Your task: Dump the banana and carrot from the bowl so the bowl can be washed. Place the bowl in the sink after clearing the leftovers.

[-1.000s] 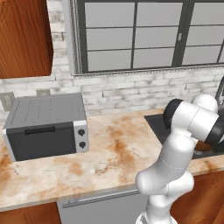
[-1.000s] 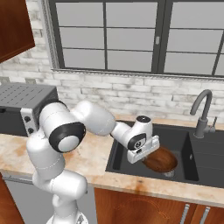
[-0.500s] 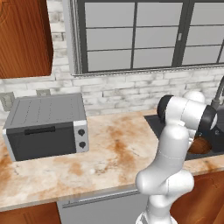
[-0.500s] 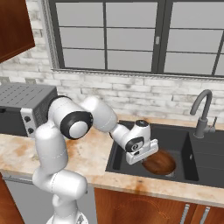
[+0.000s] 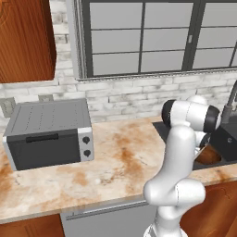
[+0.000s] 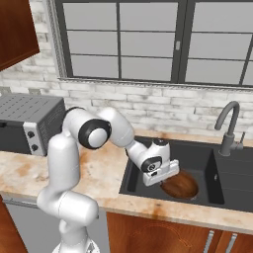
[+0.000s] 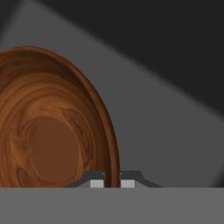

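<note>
Toaster oven: a grey toaster oven [image 5: 48, 134] stands at the far left of the marble counter [image 5: 115, 162], well apart from the work.
Arm: the white arm reaches from the counter to the right and down into the sink [image 6: 197, 160].
Gripper: the gripper [image 6: 159, 174] is clenched on the rim of the bowl [image 6: 180, 185]; in the hand view the two fingertips [image 7: 97, 184] stand on both sides of the thin wooden edge, one inside and one outside.
Bowl, place: it is inside the dark basin, near its front wall and low over the floor; I cannot tell if it already touches the bottom.
Bowl, content: the inside that shows in the hand view is bare wood, no food is seen in it.
Faucet: the curved grey faucet [image 6: 228, 129] rises at the far right behind the basin, apart from the bowl.
Handling: I judge the bowl to be stiff, rather light, and not fragile. The smooth wood may slip or swing in a pinch at one point of the rim.
Where to hold: the rim is the only thin part for these fingers, so the present hold is right. The bowl should lie flat on the basin floor before the fingers let go.
</note>
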Controlling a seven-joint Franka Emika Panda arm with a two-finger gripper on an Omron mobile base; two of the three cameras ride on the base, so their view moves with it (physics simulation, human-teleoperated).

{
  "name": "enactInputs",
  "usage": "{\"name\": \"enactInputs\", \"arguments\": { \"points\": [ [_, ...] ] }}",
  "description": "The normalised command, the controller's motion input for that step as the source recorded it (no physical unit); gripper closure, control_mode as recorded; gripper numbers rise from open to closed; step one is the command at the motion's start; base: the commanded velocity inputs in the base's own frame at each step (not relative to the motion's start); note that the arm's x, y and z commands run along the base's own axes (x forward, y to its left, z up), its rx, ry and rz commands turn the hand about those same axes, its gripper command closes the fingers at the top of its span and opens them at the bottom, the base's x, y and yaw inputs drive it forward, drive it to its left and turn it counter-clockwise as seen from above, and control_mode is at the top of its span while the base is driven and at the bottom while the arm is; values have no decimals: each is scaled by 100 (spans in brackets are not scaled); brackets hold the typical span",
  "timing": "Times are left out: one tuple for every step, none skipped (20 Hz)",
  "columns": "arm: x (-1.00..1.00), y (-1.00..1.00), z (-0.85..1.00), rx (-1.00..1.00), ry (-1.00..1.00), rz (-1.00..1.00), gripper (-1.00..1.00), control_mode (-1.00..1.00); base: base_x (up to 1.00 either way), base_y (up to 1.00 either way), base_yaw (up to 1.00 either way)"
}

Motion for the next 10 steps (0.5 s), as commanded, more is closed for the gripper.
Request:
{"name": "enactInputs", "arguments": {
  "points": [
    [13,-6,-23,0,0,-5,100,-100,0,0,0],
    [15,-4,-24,0,0,-5,100,-100,0,0,0],
    [16,-3,-27,0,0,-5,100,-100,0,0,0],
    [11,-6,-11,1,0,-3,100,-100,0,0,0],
    [4,-6,-6,1,0,-2,100,-100,0,0,0],
    [11,-11,-6,0,0,-2,100,-100,0,0,0],
    [23,-26,-4,0,0,-3,100,-100,0,0,0],
    [26,-32,-1,0,0,-2,100,-100,0,0,0],
    [25,-37,0,0,0,-2,100,-100,0,0,0],
    [20,-36,0,1,0,-3,100,-100,0,0,0]
  ]
}}
